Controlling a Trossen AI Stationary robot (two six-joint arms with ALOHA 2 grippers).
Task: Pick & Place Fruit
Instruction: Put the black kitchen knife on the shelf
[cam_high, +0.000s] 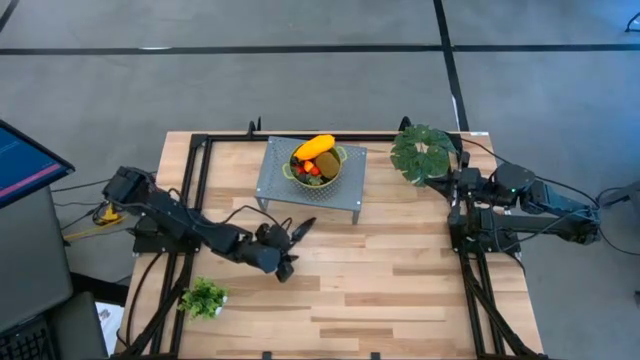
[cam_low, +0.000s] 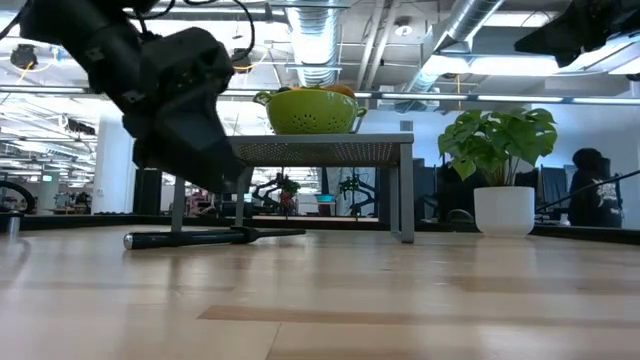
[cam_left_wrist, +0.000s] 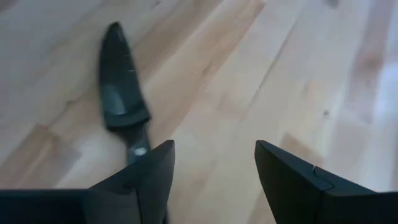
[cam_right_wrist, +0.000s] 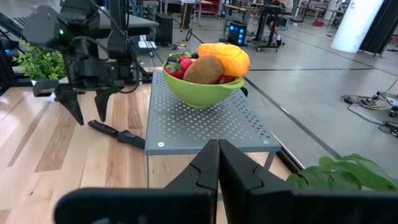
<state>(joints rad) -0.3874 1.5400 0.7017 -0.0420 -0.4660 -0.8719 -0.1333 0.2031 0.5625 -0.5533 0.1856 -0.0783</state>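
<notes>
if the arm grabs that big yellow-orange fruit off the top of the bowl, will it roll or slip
The yellow-orange fruit looks smooth and rounded, so narrow fingers might slip unless they close across its middle. It is elongated, so it would likely wobble rather than roll far. It rests on the kiwi and strawberries in the green bowl, so lifting it may shift them.

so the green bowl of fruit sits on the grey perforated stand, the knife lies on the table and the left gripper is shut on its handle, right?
Not quite. The left gripper is open and holds nothing; the left wrist view shows the knife lying on the wood ahead of its fingers. The rest holds: the green bowl of fruit sits on the grey perforated stand.
</notes>
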